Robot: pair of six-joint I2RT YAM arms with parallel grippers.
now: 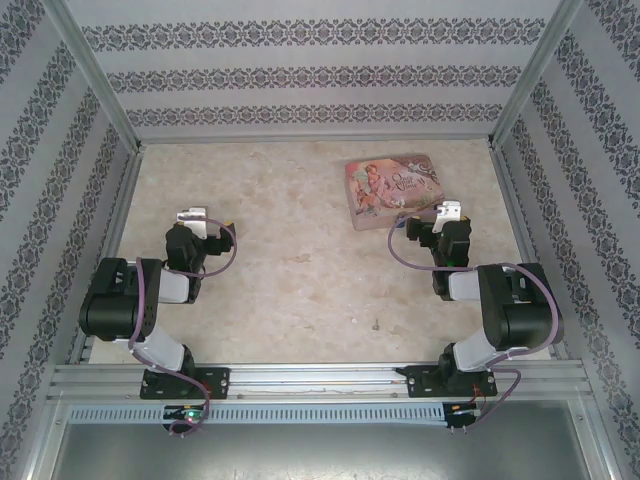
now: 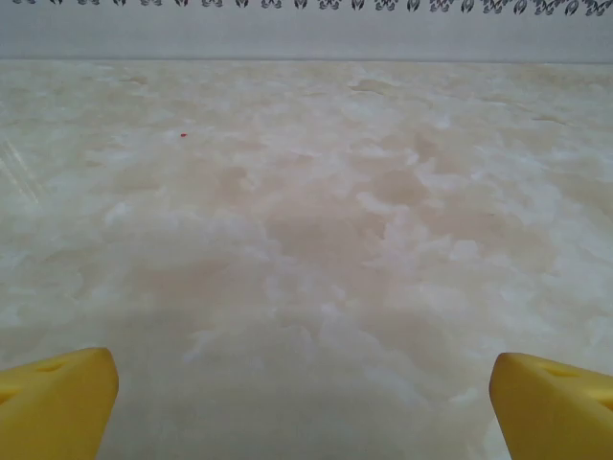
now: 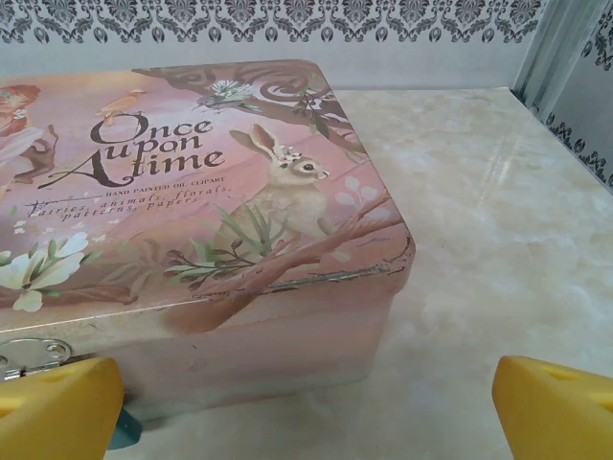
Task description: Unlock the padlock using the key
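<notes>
**Clerk:** Entry one, the grippers. How were they recorded?

**Keeper:** Left gripper (image 2: 305, 407): yellow fingers set wide apart, nothing held, bare desk (image 2: 306, 240) ahead of it. Right gripper (image 3: 306, 412): jaws likewise spread wide, nothing held, faced toward the near front corner of the pink tin (image 3: 201, 201).

**Clerk:** Entry two, the padlock?

**Keeper:** Padlock (image 3: 123, 433): a sliver of teal was noted low on the tin's front wall, just below a silvery hasp plate (image 3: 34, 353). It was largely hidden behind one finger of the right gripper. The shackle could not be made out, so the identification was entered as a judgement.

**Clerk:** And the key?

**Keeper:** A small dark item (image 1: 375, 323) was logged on the desk between the two arms, well apart from the tin. It was too small to be identified with certainty, and was judged likely to be the key.

**Clerk:** Step in hand?

**Keeper:** The opening step was judged to be in hand, with nothing grasped and nothing inserted. For the next move, a fine pinch on the key, lying flat on the desk, was judged to be required. The padlock would have to be steadied by the other gripper, and the facing of its keyhole, not seen, established first.
</notes>
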